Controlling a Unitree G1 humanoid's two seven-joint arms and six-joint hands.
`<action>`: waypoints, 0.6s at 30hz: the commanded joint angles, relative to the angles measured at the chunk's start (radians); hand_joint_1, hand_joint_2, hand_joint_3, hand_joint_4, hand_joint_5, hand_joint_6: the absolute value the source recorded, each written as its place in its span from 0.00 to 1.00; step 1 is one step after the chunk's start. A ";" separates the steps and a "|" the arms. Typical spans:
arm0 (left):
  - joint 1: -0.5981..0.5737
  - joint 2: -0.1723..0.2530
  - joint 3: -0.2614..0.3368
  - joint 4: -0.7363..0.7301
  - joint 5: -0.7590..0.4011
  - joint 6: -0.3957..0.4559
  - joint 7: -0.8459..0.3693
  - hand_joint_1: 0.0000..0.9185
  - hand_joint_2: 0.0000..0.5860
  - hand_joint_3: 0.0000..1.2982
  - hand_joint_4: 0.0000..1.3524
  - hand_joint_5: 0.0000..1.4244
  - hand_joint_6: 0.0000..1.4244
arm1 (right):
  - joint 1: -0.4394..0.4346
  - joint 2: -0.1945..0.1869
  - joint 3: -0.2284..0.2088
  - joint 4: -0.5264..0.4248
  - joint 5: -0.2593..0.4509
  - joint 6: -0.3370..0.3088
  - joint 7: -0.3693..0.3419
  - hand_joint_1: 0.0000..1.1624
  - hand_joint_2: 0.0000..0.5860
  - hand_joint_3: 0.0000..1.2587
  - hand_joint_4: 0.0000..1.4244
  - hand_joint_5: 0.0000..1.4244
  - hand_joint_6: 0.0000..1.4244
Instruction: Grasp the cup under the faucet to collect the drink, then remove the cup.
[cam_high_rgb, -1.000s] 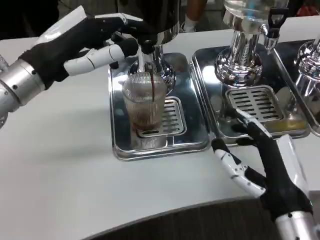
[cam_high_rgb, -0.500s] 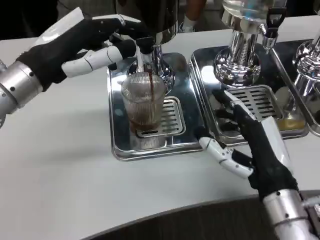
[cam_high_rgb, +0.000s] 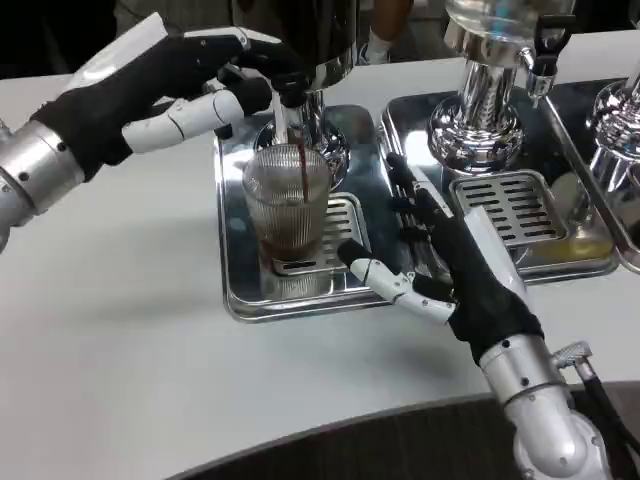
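Observation:
A clear ribbed cup (cam_high_rgb: 288, 208) stands on the grille of the left steel drip tray (cam_high_rgb: 240, 290), under the faucet (cam_high_rgb: 292, 100). A dark stream runs into it and brown drink fills its lower part. My left hand (cam_high_rgb: 175, 80) reaches in from the left and its fingers press on the black faucet handle above the cup. To the right of the cup, my right hand (cam_high_rgb: 450, 265) hovers with fingers spread, the thumb close to the cup's base but apart from it. It holds nothing.
A second drip tray (cam_high_rgb: 590, 262) with a chrome dispenser (cam_high_rgb: 485, 90) stands right of the first. Another chrome dispenser (cam_high_rgb: 615, 130) is at the far right edge. The table's front edge curves just below my right forearm.
My right hand has moved to the left, from the table's front edge over the trays toward the cup. The left hand stays on the faucet handle and the drink level has risen slightly.

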 joint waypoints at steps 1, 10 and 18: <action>0.028 0.017 -0.004 -0.001 0.010 0.004 -0.024 0.01 0.15 0.25 0.26 0.30 0.52 | -0.040 0.014 0.011 0.050 -0.024 0.003 -0.022 0.51 0.33 0.03 0.03 0.09 0.19; 0.026 0.018 -0.002 -0.006 0.007 0.012 -0.025 0.03 0.16 0.25 0.26 0.29 0.52 | -0.120 0.041 0.024 0.148 -0.058 0.013 -0.055 0.52 0.33 0.00 0.00 0.06 0.15; 0.026 0.018 -0.001 -0.007 0.007 0.016 -0.024 0.03 0.16 0.25 0.26 0.30 0.52 | -0.176 0.060 0.035 0.236 -0.068 0.006 -0.085 0.52 0.32 0.00 0.00 0.06 0.15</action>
